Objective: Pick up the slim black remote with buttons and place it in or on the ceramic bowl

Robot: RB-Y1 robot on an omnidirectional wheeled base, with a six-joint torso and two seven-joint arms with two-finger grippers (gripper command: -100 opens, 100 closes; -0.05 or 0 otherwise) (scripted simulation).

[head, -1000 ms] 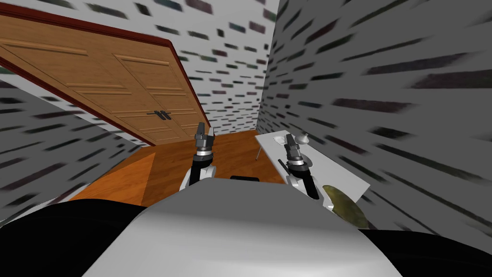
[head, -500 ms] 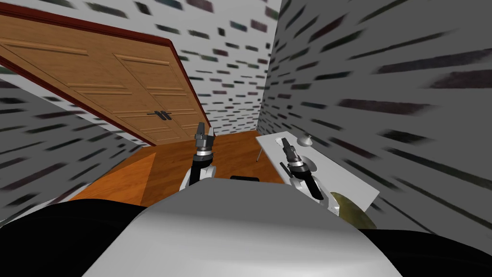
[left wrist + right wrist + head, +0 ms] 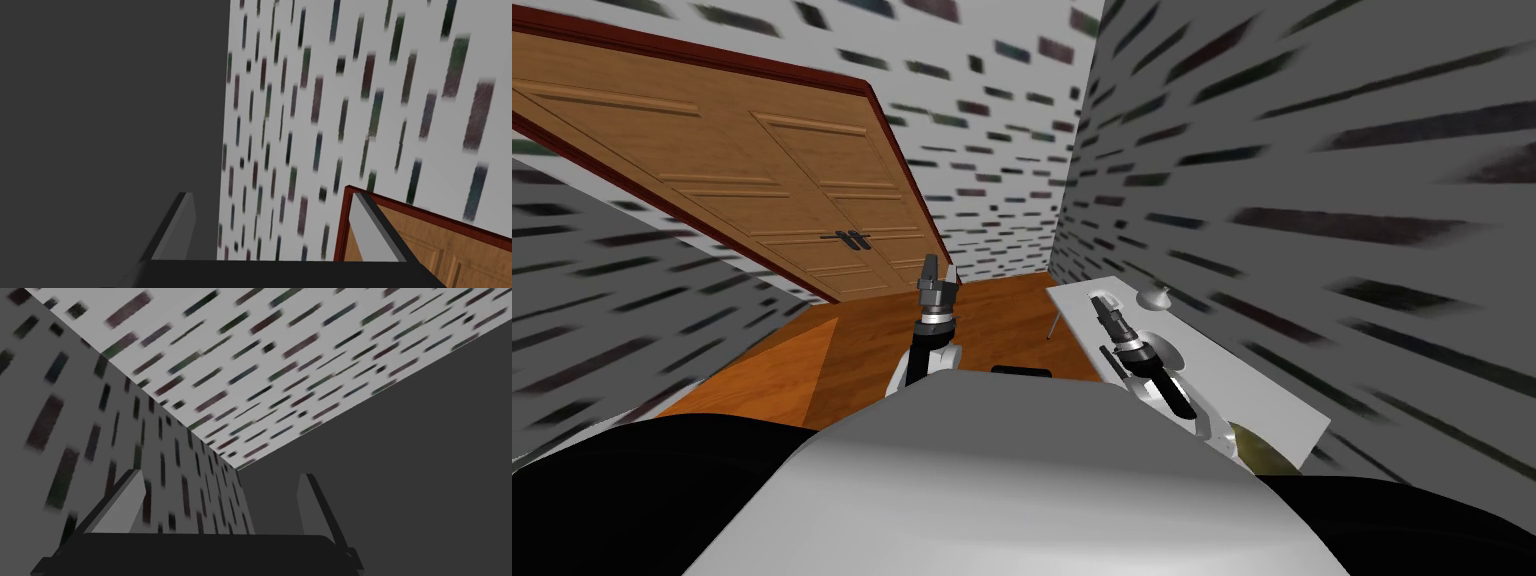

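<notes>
A white table [image 3: 1212, 375] stands along the right wall. My right gripper [image 3: 1100, 305] [image 3: 220, 474] hovers over its far end, open and empty. A thin dark strip [image 3: 1109, 360] lies on the table beside my right wrist; it looks like the slim remote. An olive-brown round dish [image 3: 1264, 455] shows at the table's near end, partly hidden by my right elbow. A small white dish-like thing [image 3: 1105, 296] sits just beyond the right fingertips. My left gripper [image 3: 937, 268] [image 3: 271, 196] is raised over the wooden floor, open and empty.
A white cone-topped object [image 3: 1155, 297] stands on the table's far end near the wall. A wooden double door [image 3: 762, 190] with a dark red frame is at the back left. Patterned walls close in on both sides, and orange-brown floor [image 3: 842, 350] lies ahead.
My right arm has swung outward over the table, its gripper now pointing toward the far corner. The view has shifted a little, showing more of the table. The left arm has stayed still.
</notes>
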